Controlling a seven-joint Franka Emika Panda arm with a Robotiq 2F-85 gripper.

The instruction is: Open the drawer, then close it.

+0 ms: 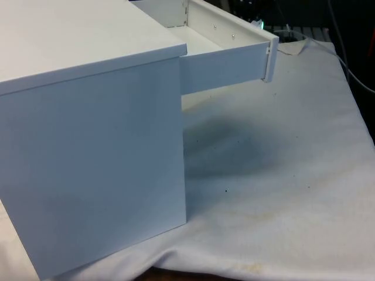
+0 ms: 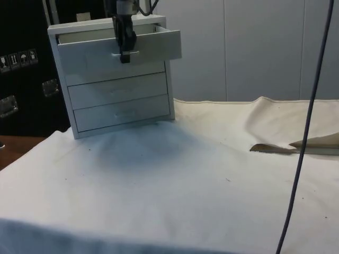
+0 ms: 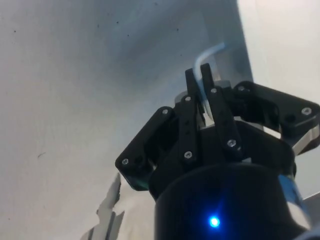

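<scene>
One top drawer (image 2: 119,46) stands pulled out, fingers (image 3: 192,97) clamped on its handle (image 3: 206,62).

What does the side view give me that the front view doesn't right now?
Side view alone: the hand at the top drawer's handle, plus the chest's two lower drawers, both closed. Front view alone: the chest's blank panel and the inside of the top drawer. Both: the top drawer pulled out, on the white cloth.
</scene>
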